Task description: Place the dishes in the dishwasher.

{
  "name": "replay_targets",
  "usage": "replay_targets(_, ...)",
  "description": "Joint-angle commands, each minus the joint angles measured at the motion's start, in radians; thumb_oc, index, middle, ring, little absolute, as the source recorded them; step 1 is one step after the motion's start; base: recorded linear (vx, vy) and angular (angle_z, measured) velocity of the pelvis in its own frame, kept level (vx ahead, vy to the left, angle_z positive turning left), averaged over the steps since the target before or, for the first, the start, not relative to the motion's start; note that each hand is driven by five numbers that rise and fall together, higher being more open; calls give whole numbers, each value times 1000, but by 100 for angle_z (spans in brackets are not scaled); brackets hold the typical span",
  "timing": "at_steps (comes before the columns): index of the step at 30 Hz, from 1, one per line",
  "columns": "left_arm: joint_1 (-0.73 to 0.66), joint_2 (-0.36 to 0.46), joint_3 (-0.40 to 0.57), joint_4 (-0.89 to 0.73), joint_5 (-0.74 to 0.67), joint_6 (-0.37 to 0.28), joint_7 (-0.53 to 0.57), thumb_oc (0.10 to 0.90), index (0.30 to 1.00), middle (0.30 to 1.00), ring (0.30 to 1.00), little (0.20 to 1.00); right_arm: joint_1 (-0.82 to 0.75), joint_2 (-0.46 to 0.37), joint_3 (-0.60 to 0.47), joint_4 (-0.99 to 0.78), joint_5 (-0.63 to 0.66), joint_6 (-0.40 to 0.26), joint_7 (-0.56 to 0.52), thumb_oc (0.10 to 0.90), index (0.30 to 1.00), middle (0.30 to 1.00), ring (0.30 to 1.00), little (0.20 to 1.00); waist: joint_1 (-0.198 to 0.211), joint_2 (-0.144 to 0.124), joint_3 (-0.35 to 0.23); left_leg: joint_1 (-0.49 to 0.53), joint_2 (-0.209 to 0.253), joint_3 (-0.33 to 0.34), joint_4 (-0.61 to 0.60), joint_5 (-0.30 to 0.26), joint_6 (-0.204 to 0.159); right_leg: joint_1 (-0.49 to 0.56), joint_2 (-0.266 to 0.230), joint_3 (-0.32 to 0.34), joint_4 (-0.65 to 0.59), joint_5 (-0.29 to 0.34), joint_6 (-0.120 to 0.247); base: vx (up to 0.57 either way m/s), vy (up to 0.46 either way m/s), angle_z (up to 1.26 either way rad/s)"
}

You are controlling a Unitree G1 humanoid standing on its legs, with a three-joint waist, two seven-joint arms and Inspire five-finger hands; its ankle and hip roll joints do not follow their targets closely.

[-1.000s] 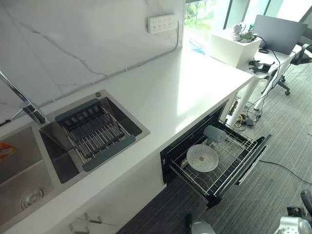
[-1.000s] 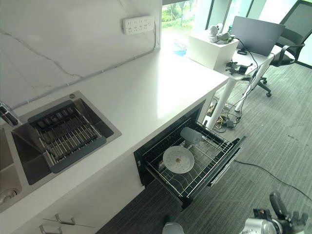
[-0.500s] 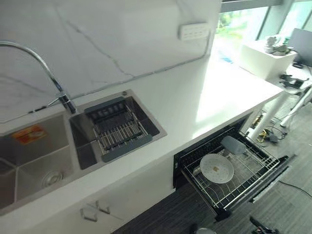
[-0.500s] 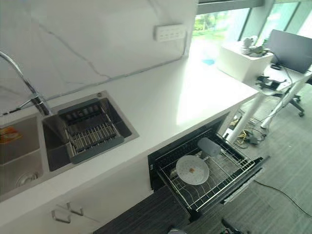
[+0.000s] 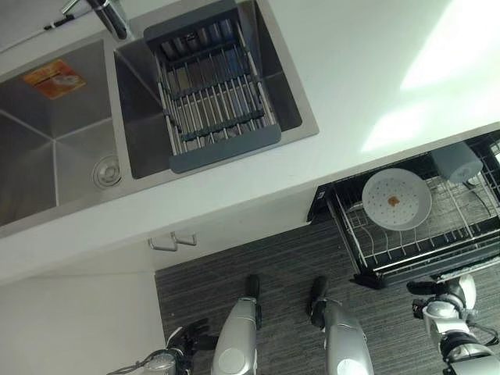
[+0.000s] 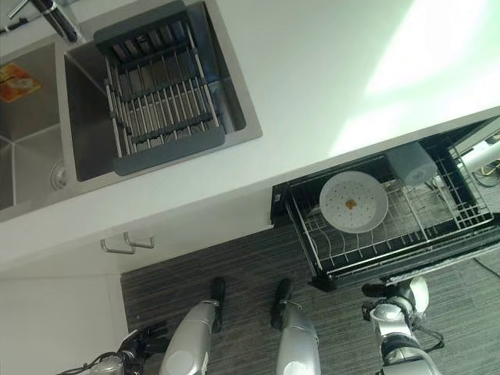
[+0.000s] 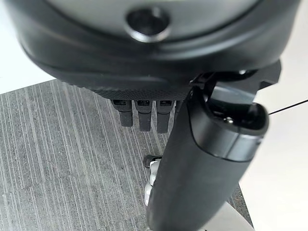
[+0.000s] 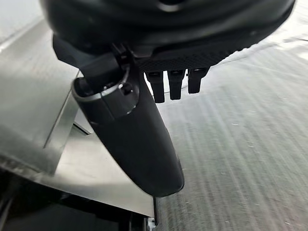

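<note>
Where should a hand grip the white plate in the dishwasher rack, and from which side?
Likely the white plate is best taken by its rim on the side facing the robot, coming from above and the open front of the rack. It leans face-up on the wires, so that rim looks exposed, while the grey cup crowds its far right. The right hand hangs nearest, below the rack's front.

Your dishwasher (image 5: 344, 205) sits under the white counter with its wire rack (image 5: 437, 254) pulled out over the grey floor. In the rack you have a round white plate (image 5: 396, 199), leaning on the tines with its face turned up and a small orange-brown spot at its centre. Just beside the plate, toward the rack's far corner, a pale grey cup (image 5: 457, 162) lies on its side.
</note>
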Motion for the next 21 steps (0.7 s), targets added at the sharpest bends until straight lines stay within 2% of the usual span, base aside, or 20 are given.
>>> replay_targets(1, 2, 34, -27, -25, 23, -28, -22, 800, 900, 900, 900, 900, -133, -49, 54, -52, -84, -119, 3, 800, 900, 900, 900, 900, 35, -22, -68, -22, -59, 50, 8, -52, 48, 116, 46, 0, 20, -146, 19, 26, 4, 23)
replay_targets(2, 0, 35, -29, -30, 35, -30, -22, 800, 900, 900, 900, 900, -147, -57, 59, -52, -89, -124, 8, 800, 900, 900, 900, 900, 41, -30, -64, -13, -63, 51, 8, -69, 41, 121, 42, 8, 31, -170, 27, 35, 8, 19)
replay_targets(7, -8, 59, -43, -54, 93, -59, -2, 800, 900, 900, 900, 900, -247, -122, 91, -99, -112, -117, 29, 800, 900, 900, 900, 900, 61, -32, -53, -39, -50, 52, 8, -53, 35, 97, 38, -2, 51, -173, 31, 8, 39, 8)
replay_targets(10, -12, 69, -46, -62, 97, -56, -4, 800, 900, 900, 900, 900, -294, -143, 108, -115, -122, -117, 27, 800, 900, 900, 900, 900, 69, -34, -51, -48, -47, 49, 8, -49, 34, 92, 41, -2, 54, -173, 33, 22, 33, 9)
replay_targets(19, -2, 92, -77, -77, 122, -79, -10, 800, 900, 900, 900, 900, -534, -210, 186, -121, -244, -44, -57, 800, 900, 900, 900, 900, 122, -41, -49, -70, -51, 25, 8, -44, 33, 88, 40, -14, 69, -182, 34, 52, 35, 12)
replay_targets(21, 6, 93, -83, -69, 121, -84, -3, 800, 900, 900, 900, 900, -588, -223, 210, -122, -259, -16, -104, 800, 900, 900, 900, 900, 135, -42, -49, -73, -53, 20, 8, -44, 33, 94, 40, -20, 67, -184, 35, 72, 43, 12)
